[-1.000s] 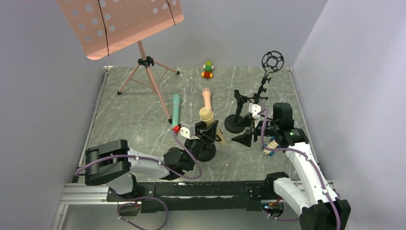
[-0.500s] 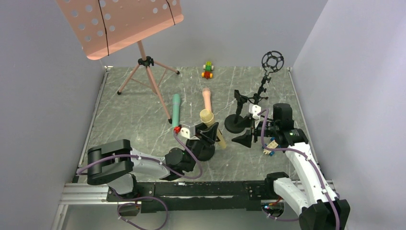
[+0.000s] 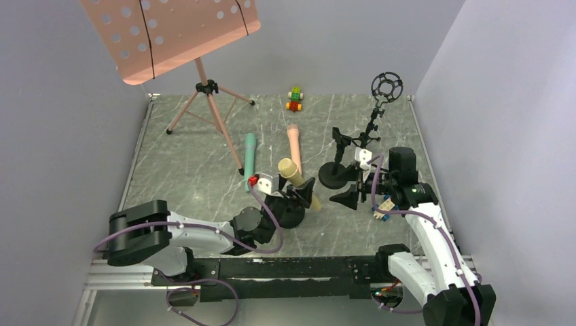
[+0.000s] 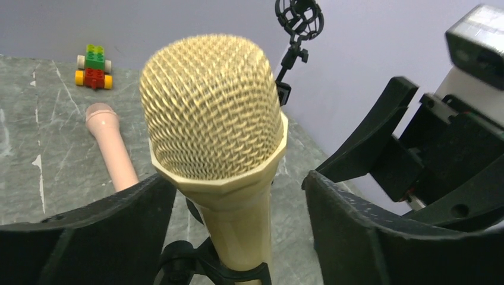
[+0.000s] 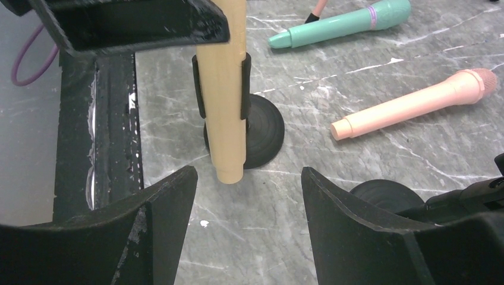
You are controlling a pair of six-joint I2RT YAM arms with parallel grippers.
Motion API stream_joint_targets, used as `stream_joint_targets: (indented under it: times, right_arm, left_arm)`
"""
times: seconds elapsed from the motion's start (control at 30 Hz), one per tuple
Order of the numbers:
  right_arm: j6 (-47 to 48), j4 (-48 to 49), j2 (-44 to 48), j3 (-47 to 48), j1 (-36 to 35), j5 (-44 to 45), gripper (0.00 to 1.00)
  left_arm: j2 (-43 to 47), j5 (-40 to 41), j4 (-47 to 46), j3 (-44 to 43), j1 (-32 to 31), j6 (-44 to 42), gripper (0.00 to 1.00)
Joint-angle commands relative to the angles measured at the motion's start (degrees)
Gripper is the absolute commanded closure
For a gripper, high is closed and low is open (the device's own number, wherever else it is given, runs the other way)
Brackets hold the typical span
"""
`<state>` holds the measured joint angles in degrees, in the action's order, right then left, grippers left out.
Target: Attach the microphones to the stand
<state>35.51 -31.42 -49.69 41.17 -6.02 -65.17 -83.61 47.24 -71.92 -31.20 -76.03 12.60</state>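
A: Yellow microphone (image 3: pixel 293 175), where?

B: Middle of the table (image 3: pixel 190 170), near side. It sits in the black clip (image 5: pixel 245 83) of the stand (image 5: pixel 264 127) with the round base. It's tilted, mesh head up and leaning far-left, tail hanging just above the tabletop.

A: Left claw (image 4: pixel 238 184)?

B: Wide. One finger on each side of the microphone just under the head, with a gap on both sides. Not gripping it.

A: Right claw (image 5: pixel 248 175)?

B: Also wide and holding nothing. It's well above the table, just right of that stand and pointing at the tail, not touching.

A: The other two?

B: Both lie flat on the table beyond the stand. The teal microphone (image 3: pixel 249 155) is to the far left, the pink microphone (image 3: pixel 294 140) straight behind. They're apart from each other.

A: Anything else?

B: A second black stand (image 3: pixel 334 178) is just right of the first. A toy brick car (image 3: pixel 295 99) is at the far edge. A pink music stand (image 3: pixel 170 34) is at the far left.
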Motion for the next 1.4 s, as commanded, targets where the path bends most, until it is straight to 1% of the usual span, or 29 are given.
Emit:
stream_joint_targets:
  times: [0.0,0.07,0.1,0.17,0.23,0.3,0.47,0.6,0.67,0.73,0.83,1.07,1.17,1.3,1.37]
  right_arm:
    - [1.8,-0.4,0.7,0.0,0.3,-2.7,0.3]
    - [1.9,-0.5,0.8,0.0,0.4,-2.8,0.3]
    - [1.9,-0.5,0.9,-0.1,0.5,-2.7,0.3]
    - [2.0,-0.5,1.0,-0.2,0.5,-2.6,0.29]
    - [2.1,-0.5,1.1,-0.2,0.6,-2.4,0.29]
    - [2.2,-0.6,1.1,-0.2,0.7,-2.5,0.29]
    - [2.3,-0.6,1.0,-0.2,0.8,-2.4,0.29]
    - [2.5,-0.7,1.0,-0.4,0.9,-2.2,0.29]
    - [2.5,-0.7,0.9,-0.4,0.9,-2.1,0.29]
    - [2.6,-0.7,0.7,-0.4,1.0,-1.9,0.29]
    - [2.7,-0.7,0.7,-0.4,1.1,-1.8,0.29]
    - [2.7,-0.7,0.7,-0.5,1.3,-1.7,0.29]
    - [2.7,-0.8,0.7,-0.5,1.3,-1.7,0.29]
    - [2.7,-0.8,0.7,-0.5,1.3,-1.8,0.29]
    - [2.8,-0.9,0.7,-0.4,1.4,-1.9,0.29]
  left_arm:
    - [5.7,-0.9,5.2,-1.2,-0.5,2.0,0.1]
    - [8.2,-1.4,7.7,-1.0,-0.5,2.5,0.02]
    - [9.8,-1.9,9.9,-1.0,-0.5,3.0,0.01]
    - [13.3,-2.7,18.9,-2.2,-0.5,5.8,0.01]
    - [16.9,-2.8,32.4,-4.8,-0.4,11.5,0.01]
    - [19.6,-2.9,42.1,-6.9,-0.4,15.6,0.01]
    - [24.7,-4.9,56.3,-10.4,0.9,24.0,0.01]
    - [25.3,-6.7,66.6,-14.1,3.3,30.4,0.01]
    - [25.1,-8.0,68.1,-15.1,4.4,31.4,0.01]
    - [25.0,-9.6,67.3,-15.2,5.3,31.5,0.01]
    - [24.2,-11.8,66.8,-16.1,6.4,31.7,0.04]
    - [21.0,-12.9,69.3,-21.1,7.7,32.1,0.06]
    - [20.4,-13.0,68.8,-22.1,8.1,32.4,0.15]
    - [19.7,-12.4,71.2,-23.6,8.8,33.5,0.19]
    - [19.5,-12.4,71.8,-23.9,8.8,33.9,0.25]
